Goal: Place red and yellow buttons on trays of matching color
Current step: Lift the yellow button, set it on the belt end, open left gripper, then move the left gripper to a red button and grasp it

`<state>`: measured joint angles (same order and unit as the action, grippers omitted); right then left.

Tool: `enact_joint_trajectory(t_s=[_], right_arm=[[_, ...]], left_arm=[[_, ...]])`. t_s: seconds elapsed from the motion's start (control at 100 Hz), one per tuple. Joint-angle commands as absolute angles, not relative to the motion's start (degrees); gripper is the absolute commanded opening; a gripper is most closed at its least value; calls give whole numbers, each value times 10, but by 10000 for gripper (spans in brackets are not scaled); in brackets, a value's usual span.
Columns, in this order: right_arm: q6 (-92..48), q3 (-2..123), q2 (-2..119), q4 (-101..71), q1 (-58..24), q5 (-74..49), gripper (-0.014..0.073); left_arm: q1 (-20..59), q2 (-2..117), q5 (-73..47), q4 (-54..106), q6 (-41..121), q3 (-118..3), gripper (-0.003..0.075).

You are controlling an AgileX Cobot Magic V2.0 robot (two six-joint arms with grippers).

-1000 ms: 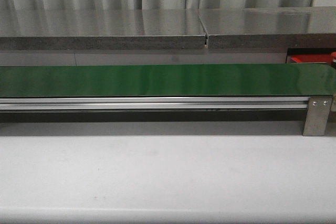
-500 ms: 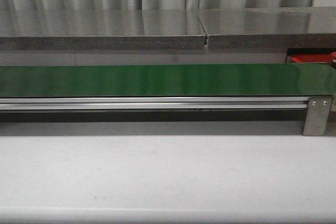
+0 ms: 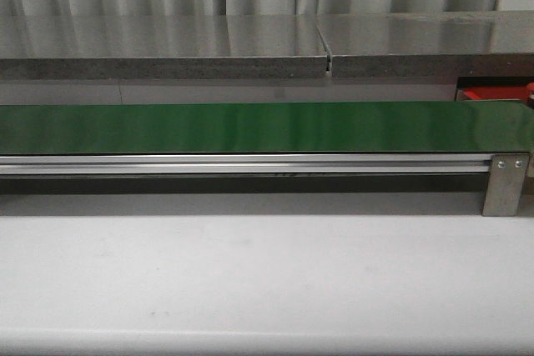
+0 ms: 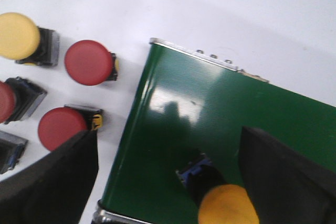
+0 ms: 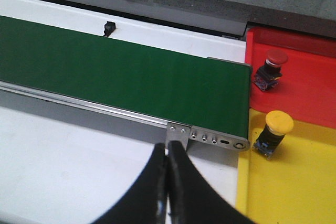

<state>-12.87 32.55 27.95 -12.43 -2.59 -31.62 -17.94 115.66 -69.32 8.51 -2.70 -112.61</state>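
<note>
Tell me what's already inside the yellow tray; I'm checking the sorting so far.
One yellow button stands in the yellow tray, near its edge beside the red tray. The tray's lower corner is hidden behind the right end effector, and its far side runs out of frame.

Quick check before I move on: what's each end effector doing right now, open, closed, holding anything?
Left end effector: open, fingers apart over the green belt, with a yellow button between them, not gripped.
Right end effector: closed, holding nothing.
</note>
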Motion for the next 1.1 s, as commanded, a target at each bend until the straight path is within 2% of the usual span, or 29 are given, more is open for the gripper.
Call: enact_joint_trajectory(t_s=[0.0, 0.48, 1.09], right_arm=[[-132, 340, 280, -128, -27, -274, -76], [-132, 340, 280, -128, -27, -274, -76], [-132, 340, 280, -128, -27, -274, -76]], left_arm=[[-184, 1128, -682, 55, -59, -1145, 547], [-262, 1172, -700, 75, -102, -1140, 546], [-263, 1248, -678, 105, -111, -1139, 546]])
